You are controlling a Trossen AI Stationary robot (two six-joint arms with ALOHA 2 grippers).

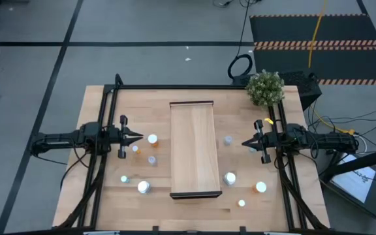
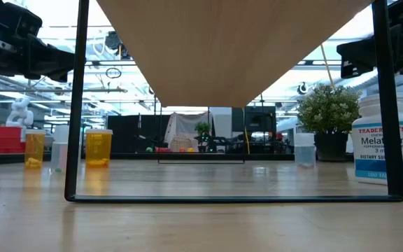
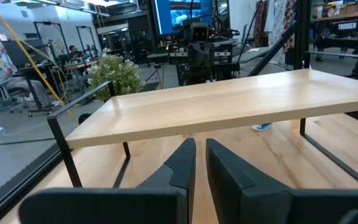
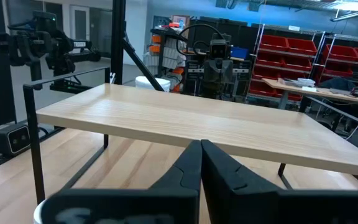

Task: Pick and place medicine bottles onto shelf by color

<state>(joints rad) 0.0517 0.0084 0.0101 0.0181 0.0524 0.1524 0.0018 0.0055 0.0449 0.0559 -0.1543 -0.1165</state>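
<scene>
From the high view the shelf (image 1: 195,149) sits mid counter (image 1: 96,196) w/ nothing on top, the medicine bottles (image 1: 153,139) scattered either side of it, left pincer (image 1: 138,138) and right pincer (image 1: 247,143) both hovering at its long edges, pointing inward. Low view looks under the shelf, w/ amber bottles (image 2: 98,147) on one side and a white bottle (image 2: 387,145) on the other. Wrist views: left pincer (image 3: 200,163) nearly closed, thin gap, empty; right pincer (image 4: 201,163) fully closed, also holding nothing, each facing the shelf edge.

The shelf (image 1: 192,149) stands between the left tool (image 1: 140,137) and right tool (image 1: 244,143); bottles (image 1: 152,139) lie around both.
</scene>
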